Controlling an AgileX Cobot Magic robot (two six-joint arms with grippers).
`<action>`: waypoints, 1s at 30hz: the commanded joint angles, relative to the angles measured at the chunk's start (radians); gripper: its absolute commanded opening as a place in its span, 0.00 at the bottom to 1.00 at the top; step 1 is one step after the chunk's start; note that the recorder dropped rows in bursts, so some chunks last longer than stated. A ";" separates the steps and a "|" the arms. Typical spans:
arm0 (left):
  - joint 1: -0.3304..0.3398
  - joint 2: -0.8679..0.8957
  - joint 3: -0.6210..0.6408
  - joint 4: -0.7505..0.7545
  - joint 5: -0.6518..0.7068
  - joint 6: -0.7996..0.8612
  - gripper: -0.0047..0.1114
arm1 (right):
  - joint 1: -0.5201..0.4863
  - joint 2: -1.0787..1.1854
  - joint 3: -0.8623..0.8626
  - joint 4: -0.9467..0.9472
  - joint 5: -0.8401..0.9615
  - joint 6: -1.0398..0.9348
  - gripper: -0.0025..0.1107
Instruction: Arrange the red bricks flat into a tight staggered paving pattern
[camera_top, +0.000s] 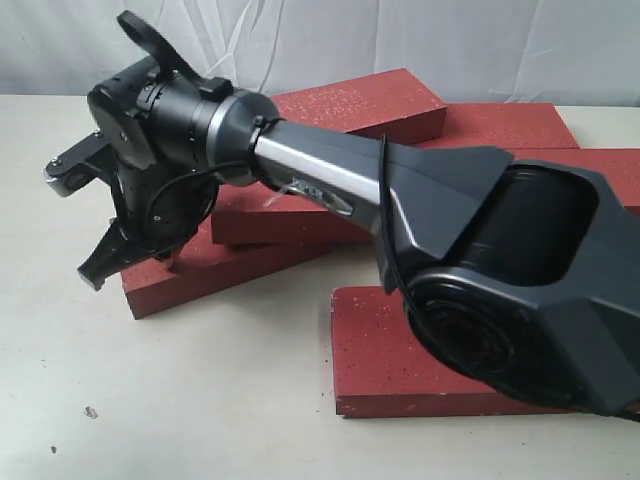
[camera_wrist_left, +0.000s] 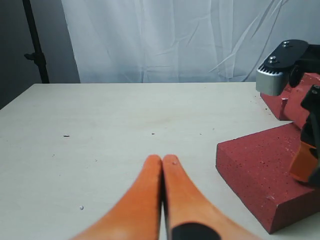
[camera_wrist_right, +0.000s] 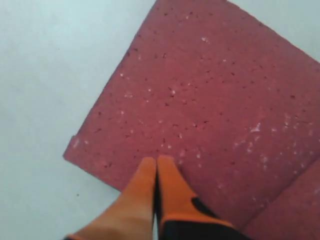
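Observation:
Several red bricks lie on the pale table: one in front (camera_top: 385, 350), a slanted one at the left (camera_top: 230, 268), one in the middle (camera_top: 285, 225), and others behind (camera_top: 365, 105). My right gripper (camera_top: 95, 272) reaches across to the left end of the slanted brick. In the right wrist view it (camera_wrist_right: 157, 160) is shut, empty, its tips over a speckled brick (camera_wrist_right: 200, 100) near that brick's edge. My left gripper (camera_wrist_left: 162, 159) is shut on nothing above bare table, with a brick corner (camera_wrist_left: 265, 170) beside it. It is out of the exterior view.
The right arm's big dark body (camera_top: 520, 270) hides much of the brick group. The right gripper's orange finger (camera_wrist_left: 305, 162) and silver mount (camera_wrist_left: 274, 79) show in the left wrist view. Bare table (camera_top: 170, 400) spreads left and in front. A white curtain (camera_top: 330, 40) hangs behind.

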 joint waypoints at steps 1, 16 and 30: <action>0.003 -0.005 0.005 0.006 0.001 -0.006 0.04 | 0.024 0.013 -0.001 -0.024 -0.049 0.006 0.02; 0.003 -0.005 0.005 0.006 0.001 -0.006 0.04 | 0.116 0.020 -0.005 0.260 -0.056 -0.090 0.02; 0.003 -0.005 0.005 0.006 0.001 -0.006 0.04 | 0.101 -0.026 -0.116 0.064 -0.074 -0.077 0.02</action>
